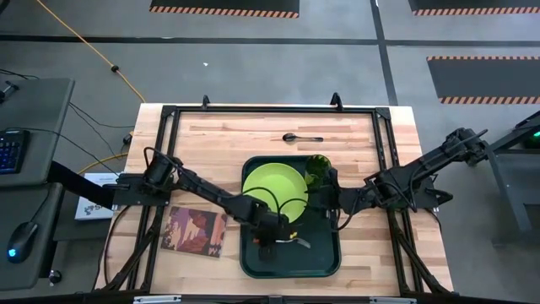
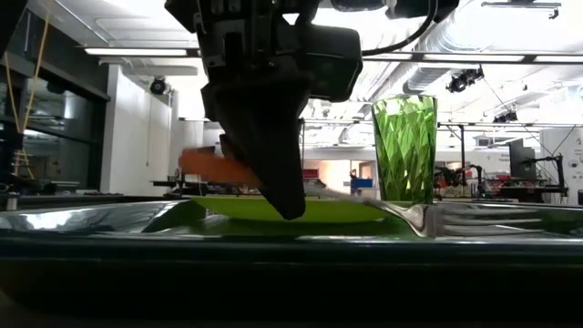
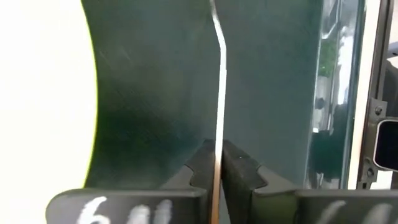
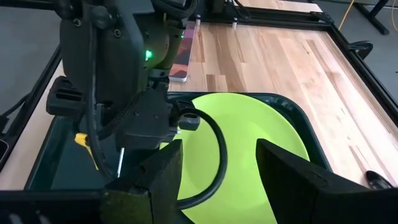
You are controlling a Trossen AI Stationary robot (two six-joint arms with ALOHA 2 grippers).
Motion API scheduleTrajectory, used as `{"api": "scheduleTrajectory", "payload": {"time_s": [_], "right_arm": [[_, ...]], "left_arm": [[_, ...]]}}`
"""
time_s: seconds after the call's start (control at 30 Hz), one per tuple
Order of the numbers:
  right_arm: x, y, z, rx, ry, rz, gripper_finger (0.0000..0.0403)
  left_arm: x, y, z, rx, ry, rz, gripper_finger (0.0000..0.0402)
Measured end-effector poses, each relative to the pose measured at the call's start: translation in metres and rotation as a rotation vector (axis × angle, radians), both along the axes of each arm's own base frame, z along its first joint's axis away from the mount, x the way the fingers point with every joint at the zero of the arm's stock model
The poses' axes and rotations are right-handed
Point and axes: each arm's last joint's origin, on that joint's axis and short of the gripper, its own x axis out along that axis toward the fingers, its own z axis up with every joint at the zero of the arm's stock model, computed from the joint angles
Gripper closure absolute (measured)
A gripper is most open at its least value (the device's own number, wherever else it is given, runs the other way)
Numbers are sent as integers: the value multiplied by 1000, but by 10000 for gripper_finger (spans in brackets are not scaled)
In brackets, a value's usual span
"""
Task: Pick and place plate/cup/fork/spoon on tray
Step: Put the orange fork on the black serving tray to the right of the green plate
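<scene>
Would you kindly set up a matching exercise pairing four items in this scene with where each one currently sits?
Things:
1. plate
2. cup
3. spoon
4. fork

Places:
A. bare wood table, beyond the tray
B. flat in the tray, far half
C. pinched in the left hand, over the tray's near half
D. upright in the tray's far right corner

Pairs: 1-B, 2-D, 3-A, 4-C

Grey floor (image 1: 253, 67) with striped hazard mats (image 1: 224, 10), a yellow cable (image 1: 93, 46), perhaps a desk keyboard (image 1: 10, 150) alongside.
</scene>
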Motion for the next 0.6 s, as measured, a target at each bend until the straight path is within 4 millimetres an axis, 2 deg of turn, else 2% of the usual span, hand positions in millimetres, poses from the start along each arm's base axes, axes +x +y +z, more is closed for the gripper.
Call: {"api": "scheduleTrajectory", "payload": {"time_s": [0.27,0.43,0.53,0.6], "right_arm": [[0,0,0,6,-3,-2,206],[0,0,0,8,-6,-2,206],[0,0,0,8,-6,-1,206],[0,0,0,7,-5,-1,206]], "left_arm": [[1,0,0,1,-8,-8,333],[4,7,2,-3,-27,-9,302],[7,15,8,-23,-18,-54,292],[4,21,19,-35,0,-84,291]]}}
